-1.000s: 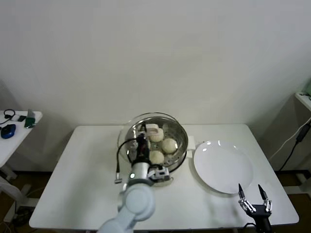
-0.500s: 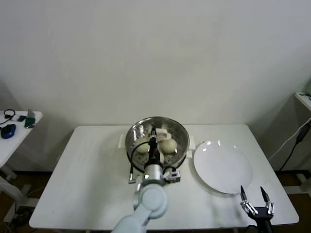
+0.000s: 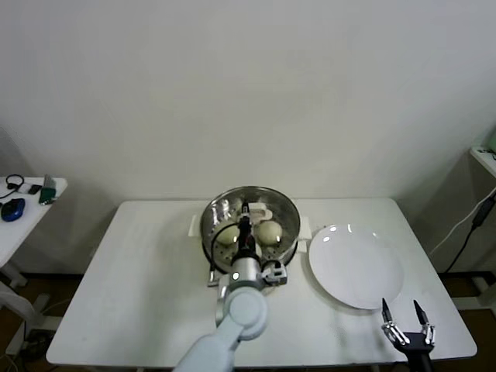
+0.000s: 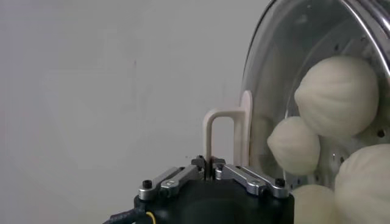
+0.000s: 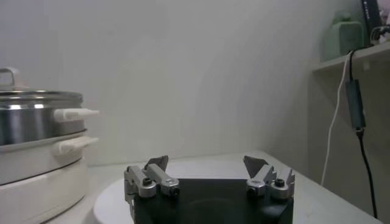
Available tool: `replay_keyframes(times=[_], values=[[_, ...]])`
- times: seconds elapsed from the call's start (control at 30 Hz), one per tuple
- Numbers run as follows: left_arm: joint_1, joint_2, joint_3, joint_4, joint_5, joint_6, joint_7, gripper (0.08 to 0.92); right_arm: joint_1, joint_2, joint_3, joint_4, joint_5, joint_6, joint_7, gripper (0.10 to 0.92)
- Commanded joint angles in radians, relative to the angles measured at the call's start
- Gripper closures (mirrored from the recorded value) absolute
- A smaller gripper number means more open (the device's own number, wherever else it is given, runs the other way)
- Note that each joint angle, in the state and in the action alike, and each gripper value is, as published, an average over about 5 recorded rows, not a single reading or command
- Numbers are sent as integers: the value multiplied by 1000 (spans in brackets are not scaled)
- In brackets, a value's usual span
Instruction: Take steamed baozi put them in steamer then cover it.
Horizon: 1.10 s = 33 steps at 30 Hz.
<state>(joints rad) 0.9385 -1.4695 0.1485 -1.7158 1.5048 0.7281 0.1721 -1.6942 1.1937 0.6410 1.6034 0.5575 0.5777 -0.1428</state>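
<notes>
The steamer (image 3: pixel 290 232) stands on its white cooker base at the table's back middle. The glass cover (image 3: pixel 277 211) lies level over it. My left gripper (image 3: pixel 245 211) is shut on the cover's cream bar handle (image 4: pixel 211 135), right above the steamer's centre. Through the glass I see the steamed baozi (image 4: pixel 337 94) inside, two in the head view (image 3: pixel 269 232), the rest hidden behind my arm. The steamer also shows in the right wrist view (image 5: pixel 35 115). My right gripper (image 3: pixel 403 328) is open and empty at the table's front right.
A flat white plate (image 3: pixel 356 266), empty, lies right of the steamer; my right gripper hovers over its near edge (image 5: pixel 113 198). A side table with small items (image 3: pixel 23 190) stands far left. A cable (image 5: pixel 355 103) hangs at the right.
The cover, held by my left gripper, has moved from a tilted spot left of centre to level over the steamer. The right gripper has sunk slightly.
</notes>
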Motion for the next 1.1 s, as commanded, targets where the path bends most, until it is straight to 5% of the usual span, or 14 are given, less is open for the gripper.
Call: replay_keyframes(times=[0.03,0.63,0.9,1.1], values=[[-15,33,-3,13,-18,-2,6,856,3,5,0,-3,-2,1,-2,203],[-15,89,17,-61,-143,5,9,839,-4,15,-5,13,-5,-66,51,203],[59,226,-7,-273,-274,15,-1,618,-16,10,-4,39,-34,-113,106,203],[193,329,-108,-436,-566,-140,-168,427,-21,14,-5,61,-73,-131,116,203]])
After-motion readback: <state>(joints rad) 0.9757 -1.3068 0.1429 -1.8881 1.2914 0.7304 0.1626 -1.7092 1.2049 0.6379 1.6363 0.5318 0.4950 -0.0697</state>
